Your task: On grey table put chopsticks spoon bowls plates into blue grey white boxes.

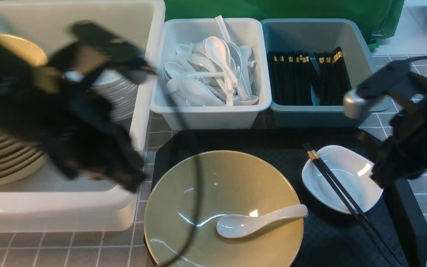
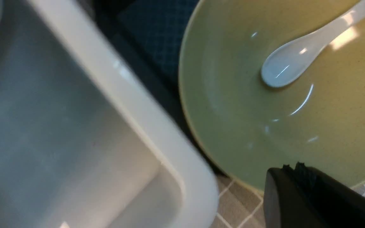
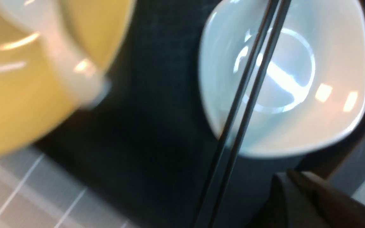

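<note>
On a black tray (image 1: 258, 142) stands a yellow-green bowl (image 1: 235, 178) with a white spoon (image 1: 258, 220) lying in it. To its right a small white bowl (image 1: 358, 178) has a pair of black chopsticks (image 1: 347, 200) lying across it. My left gripper (image 1: 132, 181) is blurred over the big white box (image 1: 139, 122); in the left wrist view the gripper (image 2: 291, 167) is shut and empty near the bowl's (image 2: 249, 126) rim. My right gripper (image 1: 378, 178) hangs by the white bowl's right edge. In the right wrist view that gripper (image 3: 288, 175) is shut on nothing, near the chopsticks (image 3: 242, 101).
The big white box holds stacked yellowish plates (image 1: 6, 159) and white dishes (image 1: 121, 96). Behind the tray, a pale grey box (image 1: 206, 115) is full of white spoons and a blue box (image 1: 310, 115) holds black chopsticks. Grey tiled table surrounds them.
</note>
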